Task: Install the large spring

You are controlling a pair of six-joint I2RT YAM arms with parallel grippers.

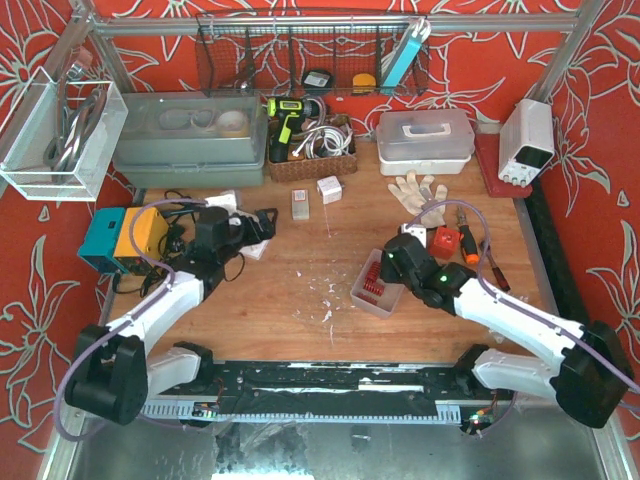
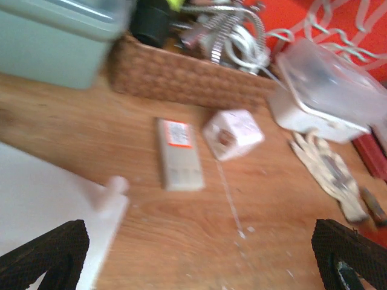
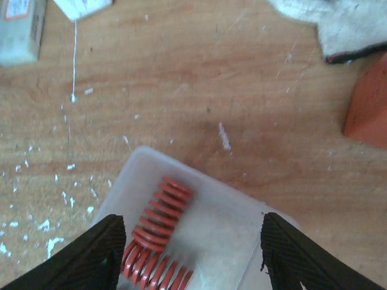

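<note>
Two red coil springs (image 3: 160,220) lie in a small clear plastic tray (image 3: 242,229) on the wooden table. They also show in the top view (image 1: 371,283). My right gripper (image 3: 193,260) hovers just above the tray, open and empty, with one finger (image 3: 91,254) at the springs' left and the other (image 3: 308,260) past the tray's right side. In the top view it (image 1: 388,272) sits over the tray (image 1: 385,308). My left gripper (image 2: 199,266) is open and empty over bare wood, next to a white sheet (image 2: 42,199); in the top view it (image 1: 262,232) is at the left.
A labelled white block (image 1: 299,205) and a small white box (image 1: 329,189) lie mid-table. A red block (image 1: 443,240), screwdriver (image 1: 468,240) and gloves (image 1: 420,190) are beside the right arm. A teal-orange box (image 1: 125,238) is left, a wicker basket (image 1: 310,150) behind, a black rail (image 1: 320,385) in front.
</note>
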